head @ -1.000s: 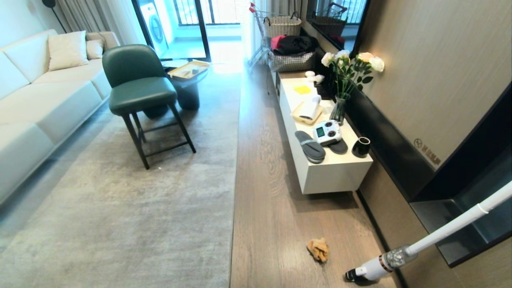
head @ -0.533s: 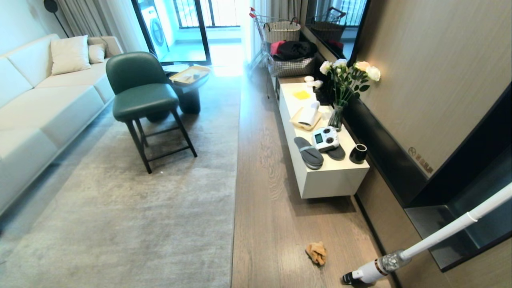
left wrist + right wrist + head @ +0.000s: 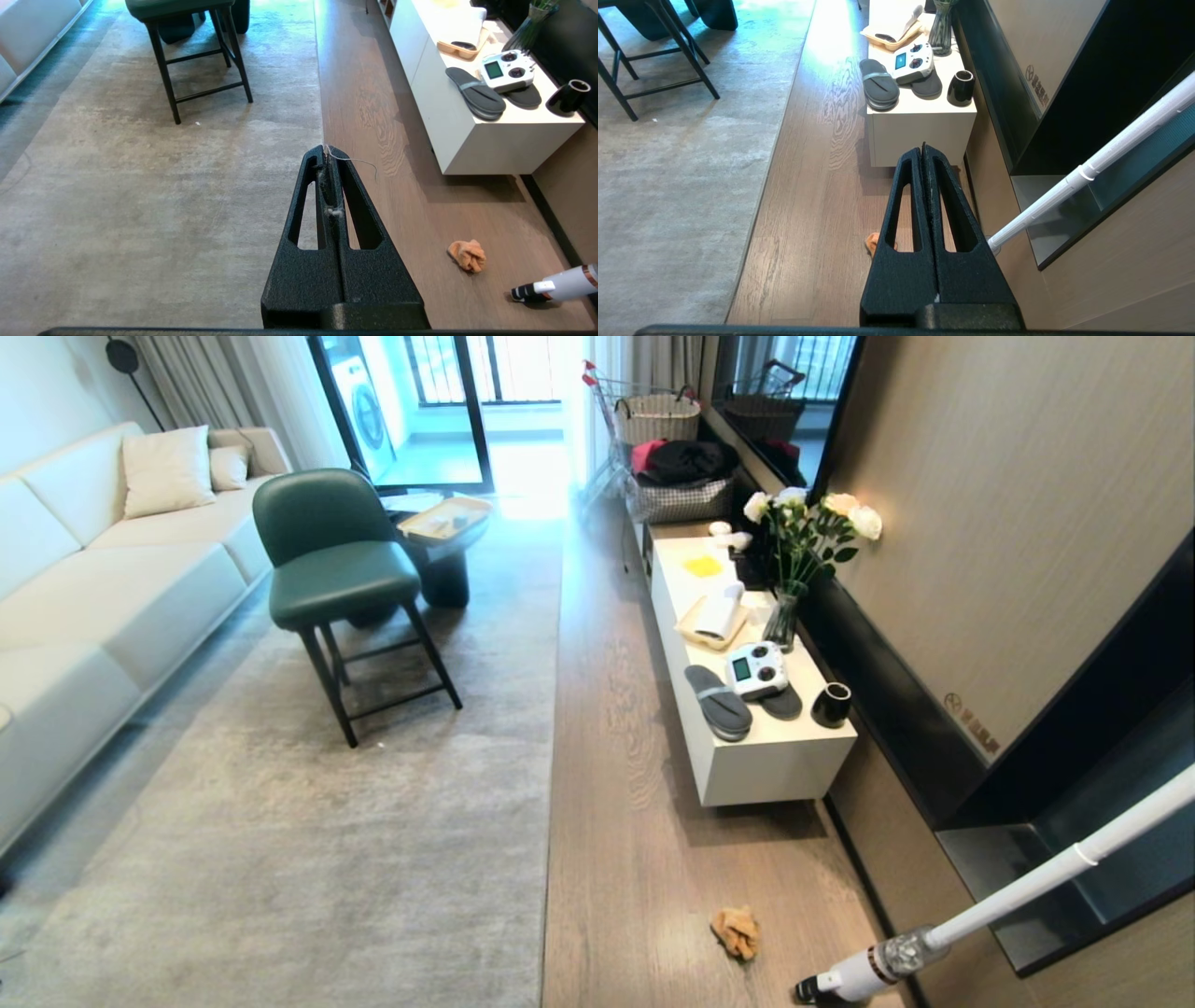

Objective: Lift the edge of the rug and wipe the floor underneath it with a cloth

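Observation:
The rug edge runs straight down the middle of the head view and lies flat on the wood-grain floor. The orange cloth lies crumpled on the floor to the right of the rug, near the wall. Neither arm shows in the head view. My left gripper is shut, with lint and a thread stuck between its fingers, high above the rug edge; the cloth lies off to its right. My right gripper is shut and empty over the floor, half hiding the cloth.
A low white cabinet stands against the right wall, bearing grey slippers, a controller, a black cup and a vase. A white stick vacuum leans by the wall near the cloth. A green chair stands on the rug, a sofa at left.
The whole head view has shifted: the camera has risen and everything sits a little lower and smaller. Nothing in the room has moved.

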Controlling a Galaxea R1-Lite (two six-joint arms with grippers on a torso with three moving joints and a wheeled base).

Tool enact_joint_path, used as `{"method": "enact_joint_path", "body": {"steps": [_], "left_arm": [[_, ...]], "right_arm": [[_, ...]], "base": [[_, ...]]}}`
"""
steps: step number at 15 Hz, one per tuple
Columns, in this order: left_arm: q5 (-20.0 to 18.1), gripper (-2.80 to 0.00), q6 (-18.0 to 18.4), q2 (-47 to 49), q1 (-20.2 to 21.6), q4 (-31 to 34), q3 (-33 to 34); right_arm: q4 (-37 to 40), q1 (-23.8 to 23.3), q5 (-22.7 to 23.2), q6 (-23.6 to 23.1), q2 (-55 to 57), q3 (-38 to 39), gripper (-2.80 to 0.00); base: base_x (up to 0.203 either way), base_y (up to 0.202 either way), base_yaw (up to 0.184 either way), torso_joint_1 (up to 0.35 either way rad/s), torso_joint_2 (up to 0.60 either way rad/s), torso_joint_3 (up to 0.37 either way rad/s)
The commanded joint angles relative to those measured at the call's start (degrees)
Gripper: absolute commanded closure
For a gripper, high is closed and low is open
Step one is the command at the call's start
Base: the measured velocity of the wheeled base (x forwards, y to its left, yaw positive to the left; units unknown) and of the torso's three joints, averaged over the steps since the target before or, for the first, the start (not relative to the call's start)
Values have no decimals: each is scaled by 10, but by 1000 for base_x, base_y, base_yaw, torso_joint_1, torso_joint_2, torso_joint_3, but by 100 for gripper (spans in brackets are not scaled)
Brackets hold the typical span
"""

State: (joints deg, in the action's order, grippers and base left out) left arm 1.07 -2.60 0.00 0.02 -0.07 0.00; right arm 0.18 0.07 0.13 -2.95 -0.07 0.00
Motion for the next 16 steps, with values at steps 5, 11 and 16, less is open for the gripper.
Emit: {"method": "enact_joint_path", "body": {"steps": [5,11,16], "left_arm": [[1,0,0,0,1,0,0],[1,0,0,0,0,0,0],[1,0,0,0,0,0,0]], "right_arm": [[0,0,0,0,1,0,0],[0,0,0,0,1,0,0],[1,0,0,5,1,0,0]], "base": [[0,0,0,147,-323,-180],[0,0,0,121,-262,-142],[0,0,0,30,-63,-35]]}}
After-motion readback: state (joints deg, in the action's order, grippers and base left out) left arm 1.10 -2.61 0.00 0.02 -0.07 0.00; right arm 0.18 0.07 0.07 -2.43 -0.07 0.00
